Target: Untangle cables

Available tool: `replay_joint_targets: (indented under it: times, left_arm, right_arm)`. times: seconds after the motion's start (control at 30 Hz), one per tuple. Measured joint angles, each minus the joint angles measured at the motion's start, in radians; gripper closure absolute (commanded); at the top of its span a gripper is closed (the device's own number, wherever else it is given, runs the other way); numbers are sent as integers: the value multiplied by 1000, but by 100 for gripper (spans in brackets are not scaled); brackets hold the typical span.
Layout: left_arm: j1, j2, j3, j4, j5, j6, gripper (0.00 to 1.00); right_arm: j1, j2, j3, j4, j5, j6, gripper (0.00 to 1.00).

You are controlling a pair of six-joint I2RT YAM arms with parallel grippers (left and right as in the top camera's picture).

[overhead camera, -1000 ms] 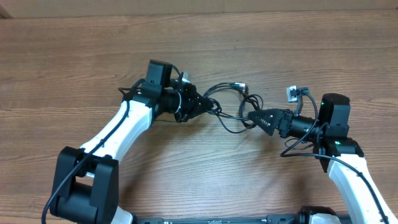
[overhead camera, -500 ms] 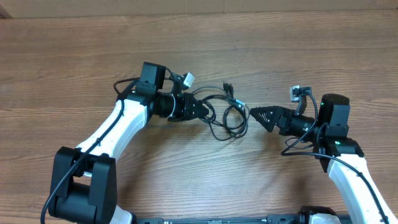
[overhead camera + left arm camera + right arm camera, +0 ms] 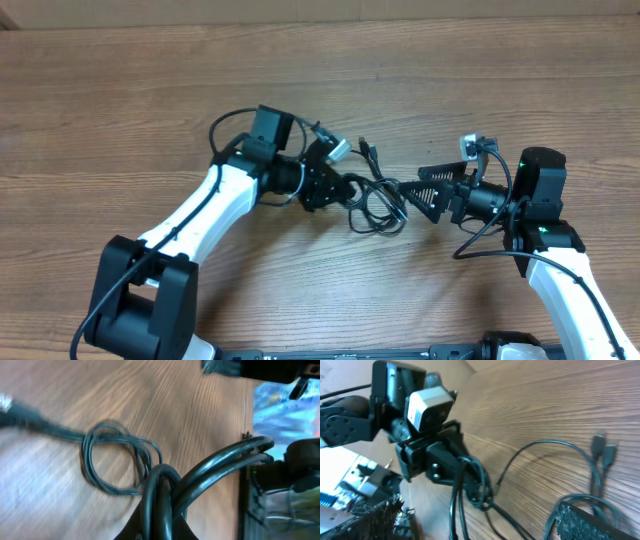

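A bunch of thin black cables (image 3: pixel 376 210) lies looped on the wooden table between the two arms. My left gripper (image 3: pixel 338 187) is shut on strands of it; in the left wrist view these strands (image 3: pixel 161 495) run out of the jaws toward a loop (image 3: pixel 115 462) flat on the wood. My right gripper (image 3: pixel 424 187) stands open just right of the bunch, its fingers spread. In the right wrist view the cables (image 3: pixel 476 485) hang from the left gripper (image 3: pixel 445 462), with two plugs (image 3: pixel 603 448) lying at the right.
The wooden table (image 3: pixel 120 90) extends all around. A small white camera block (image 3: pixel 336 149) rides on the left wrist and another (image 3: pixel 468 147) on the right. Thick arm cables (image 3: pixel 484 235) trail along the right arm.
The left arm has swung to the right and carried the cable bunch with it, up to the right gripper's fingertips. The right gripper has stayed open and barely moved.
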Motion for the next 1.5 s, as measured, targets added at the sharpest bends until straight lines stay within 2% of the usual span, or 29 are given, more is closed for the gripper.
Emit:
replay_joint_targets:
  times: [0.1,0.17,0.3,0.4,0.57,0.73,0.93,1.2,1.27,1.5]
  left_arm:
    - [-18,0,0,81,11,21,96]
    - [-28,0,0,146,34,34,96]
    - [-42,0,1,211,63,41,96]
    - [-42,0,1,212,76,43,96]
    - [-42,0,1,209,129,43,96]
    - [-41,0,1,188,177,44,96]
    - [-42,0,1,89,253,127,96]
    - [-43,0,1,78,278,182,95]
    - [-49,0,1,78,278,188,96]
    - [-68,0,1,80,277,194,96]
  right_arm:
    - [3,0,0,0,-23,-8,1]
    - [13,0,0,1,-29,-14,7]
    - [64,0,0,2,-42,-28,10]
    - [108,0,0,9,-48,-55,17]
    - [160,0,0,11,-47,-100,22]
    - [164,0,0,9,-11,-113,21]
    - [164,0,0,11,30,-120,22]
    - [164,0,0,11,58,-120,23]
    - [164,0,0,11,65,-121,27]
    - [169,0,0,15,60,-126,54]
